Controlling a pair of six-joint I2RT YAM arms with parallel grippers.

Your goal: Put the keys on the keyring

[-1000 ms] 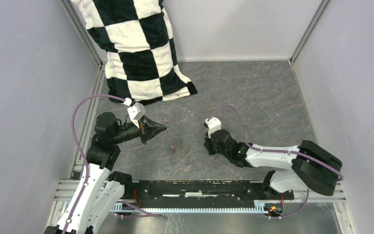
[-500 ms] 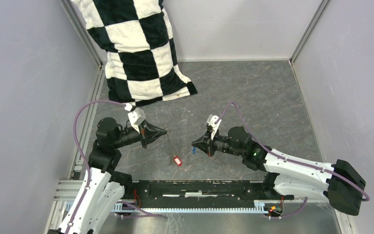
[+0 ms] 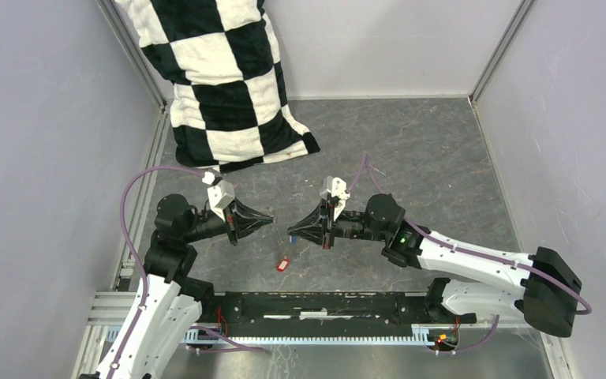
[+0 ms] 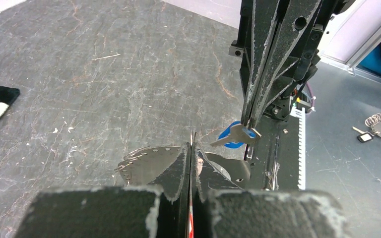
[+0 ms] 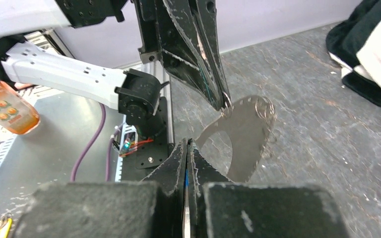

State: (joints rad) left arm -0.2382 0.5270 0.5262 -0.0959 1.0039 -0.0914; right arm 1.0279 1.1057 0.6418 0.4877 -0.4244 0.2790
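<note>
Grips the keyring (image 5: 243,133) in the left gripper (image 3: 269,220), fingers pressed together on its upper edge. Holds it in front of the checkered cushion (image 3: 221,79), out from the cushion's lower corner toward the arm bases. Lets it hang from that pinch, with the red key (image 3: 282,263) dangling at the bottom, farthest from the cushion. Looks already threaded, though too small to confirm. Cannot tell whether that key rests on the table or hangs clear of it.

Pinches the blue key (image 4: 234,136) in the right gripper (image 3: 293,232), fingers shut flat on it. Sits about as far from the cushion as the left fingertips, just beside them and not touching.

Turns on one relation: blue key immediately to the right of the keyring, tip facing tip across a narrow gap. Seen from the left wrist, lies with its long axis roughly level, metal part jutting sideways out of the right fingertips toward the left ones. Seen from the right wrist, presents the keyring broadside below the left fingertips, with a small coil (image 5: 265,106) at its top.

Judged to be the threading step for the second key. Favours the right arm for the move, being nearer and aligned, with the left arm as anchor. Needs the key's hole brought onto the ring's opening, which cannot be made out here. Risks a swinging ring or the tiny key twisting in the pinch.
</note>
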